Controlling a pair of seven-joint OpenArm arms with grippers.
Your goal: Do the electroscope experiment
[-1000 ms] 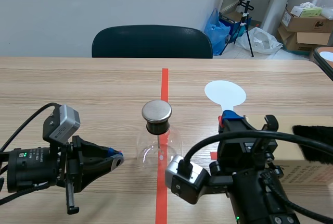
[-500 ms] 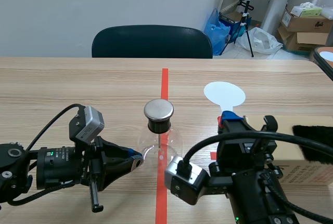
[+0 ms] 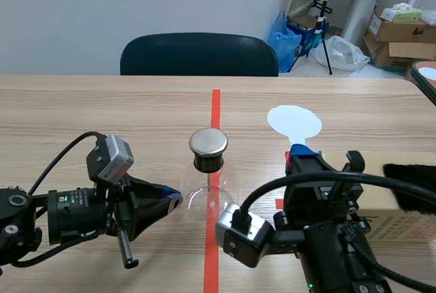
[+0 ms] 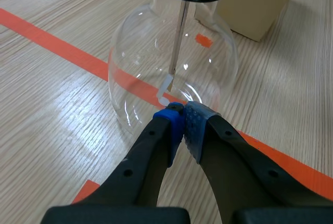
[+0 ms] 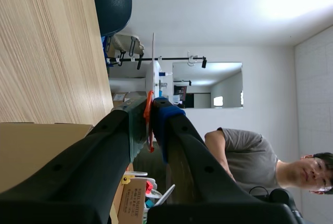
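Left pincer [image 3: 170, 202], scene view: mine, low over the table, fingers closed together on nothing, tip just beside the lower wall of the glass flask [image 3: 212, 196].
Right pincer [image 3: 300, 152]: clamped on the stem of the white paddle [image 3: 294, 121].
Surface: wooden table [image 3: 102, 116] with one orange-red tape line [image 3: 216, 112] down its middle.
The flask stands on that line between my arms, with a black stopper [image 3: 208, 163] and a metal cap [image 3: 208, 141].
Cardboard box [image 3: 402, 214] beside my right arm.
Room: grey wall, dark chair [image 3: 199, 54] behind the table, cartons and bags in the far corner.

Left wrist view: left pincer [image 4: 183, 108], blue pads with only a slit between them, holding nothing. Tips at the flask [image 4: 125, 78] wall; whether they touch, I cannot tell. Metal rod [image 4: 177, 41] hangs inside. Box [image 4: 260, 0] beyond.

Right wrist view: right pincer [image 5: 151, 101], paddle [image 5: 154, 62] edge-on, pinched between the pads. Table [image 5: 47, 41], chair [image 5: 112, 0] and a person [image 5: 250, 156] beyond.

Count: pincers 2, flask 1, paddle 1, box 1, chair 1, person 1.
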